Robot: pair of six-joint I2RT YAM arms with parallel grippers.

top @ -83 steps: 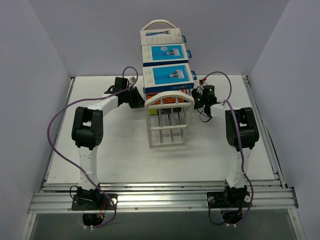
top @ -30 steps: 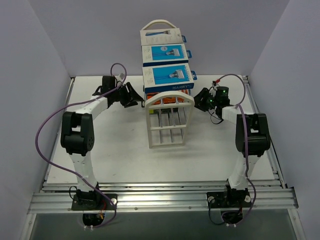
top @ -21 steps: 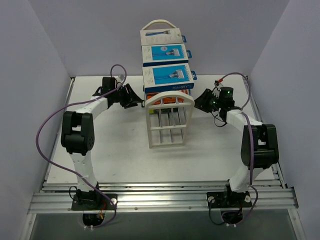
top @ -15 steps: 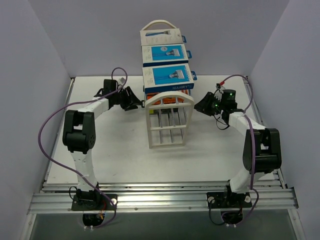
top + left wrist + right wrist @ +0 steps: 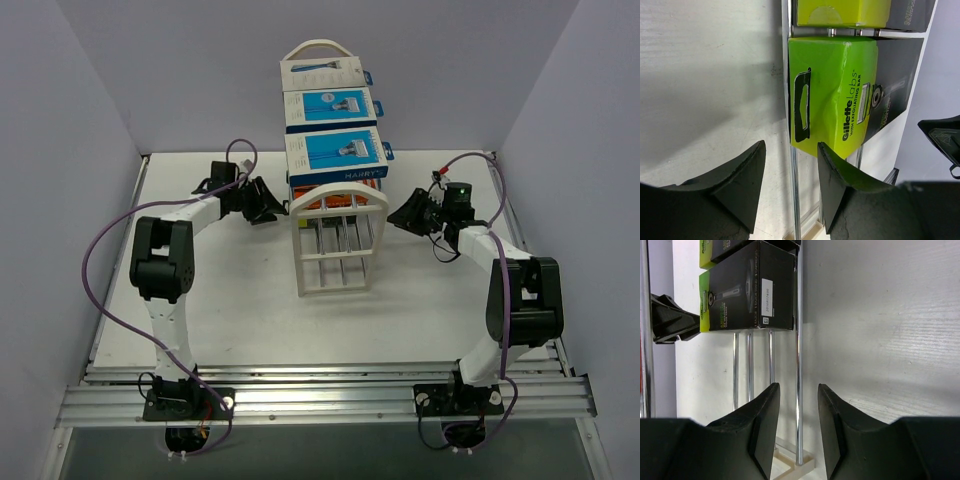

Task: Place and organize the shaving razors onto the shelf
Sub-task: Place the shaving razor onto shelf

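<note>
Both arms are out on the white surface (image 5: pixel 240 300), one on each side of the shelf (image 5: pixel 338 194), which stands in the middle. The left tool (image 5: pixel 262 203) sits just off the shelf's left side, pointing in at it. Its fingers (image 5: pixel 747 180) are apart, with nothing between them. From its wrist camera I look straight at a lime-and-black Gillette box (image 5: pixel 832 107) lying on a low tier, its green end facing the tool. A second green-ended box (image 5: pixel 842 12) sits on the same tier.

Over on the other side, the right tool (image 5: pixel 400 213) hangs near the shelf's right side, clear of the bars. Its fingers (image 5: pixel 762 425) are spread too, and it grips nothing. A thin chrome bar (image 5: pixel 799 390) of the shelf lines up with the gap, but it is beyond the tips.

Up top, three blue-and-white razor boxes (image 5: pixel 337 152) lie in a row along the highest tier, the nearest one reading HARRY'S. Just under the front arch, orange boxes (image 5: pixel 322 204) show through the bars.
</note>
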